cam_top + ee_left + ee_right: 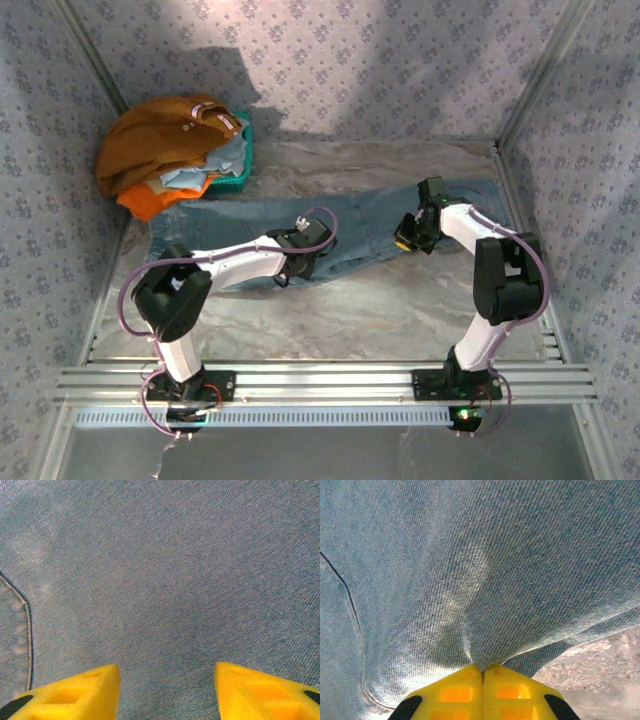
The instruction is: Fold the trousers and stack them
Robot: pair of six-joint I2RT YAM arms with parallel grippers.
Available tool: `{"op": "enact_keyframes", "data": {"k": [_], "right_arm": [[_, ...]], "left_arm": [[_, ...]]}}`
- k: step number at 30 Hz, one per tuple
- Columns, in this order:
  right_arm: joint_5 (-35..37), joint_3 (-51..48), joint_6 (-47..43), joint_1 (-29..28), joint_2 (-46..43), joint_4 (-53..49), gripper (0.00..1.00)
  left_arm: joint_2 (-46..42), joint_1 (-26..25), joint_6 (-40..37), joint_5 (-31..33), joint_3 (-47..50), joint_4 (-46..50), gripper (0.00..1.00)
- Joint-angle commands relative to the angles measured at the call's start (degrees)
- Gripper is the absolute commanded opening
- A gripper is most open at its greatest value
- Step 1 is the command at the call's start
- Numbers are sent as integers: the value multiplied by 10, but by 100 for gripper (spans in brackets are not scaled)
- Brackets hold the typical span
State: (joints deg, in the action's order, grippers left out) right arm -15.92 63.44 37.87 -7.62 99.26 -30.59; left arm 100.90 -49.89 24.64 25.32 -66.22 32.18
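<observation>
The faded blue trousers (360, 215) lie spread across the middle of the table, legs running left to right. My left gripper (300, 252) hovers low over the denim (165, 580) with its yellow fingers (90, 690) wide apart and nothing between them; a pocket seam curves at the left of that view. My right gripper (412, 236) is shut on a pinch of the trousers (485, 580) near their front edge, the cloth bunched into a ridge at the closed yellow fingertips (452, 692).
A teal basket (238, 160) at the back left holds a mustard-brown garment (155, 140), a pale blue cloth and a bright orange cloth (150, 200). Marbled tabletop (400, 310) stretches in front of the trousers. Patterned walls enclose the table.
</observation>
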Motion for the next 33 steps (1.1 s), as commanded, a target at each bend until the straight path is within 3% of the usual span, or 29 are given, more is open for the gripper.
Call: {"op": "enact_keyframes", "data": {"k": [1,4,7,11,21,26,33], "right_arm": [[10,-8,-13,8,8,-14,4],[14,-4,-7,17,10,-4,6],[12,9,-7,17,19,-5,18],[12,16,-10,11,29,-8,27],[13,21,-4,12,55,-3,30],[12,27,1,9,59,0,11],[19,37,-8,7,28,-23,12]], "left_arm": [[-15,-1,4,6,-5,8,52],[-14,-1,5,5,-8,9,52],[-13,-1,5,3,-9,9,53],[-6,-1,7,-1,-11,9,53],[-3,-1,8,-3,-8,4,53],[-5,-1,10,-2,-4,5,53],[-3,-2,13,-2,1,1,53]]}}
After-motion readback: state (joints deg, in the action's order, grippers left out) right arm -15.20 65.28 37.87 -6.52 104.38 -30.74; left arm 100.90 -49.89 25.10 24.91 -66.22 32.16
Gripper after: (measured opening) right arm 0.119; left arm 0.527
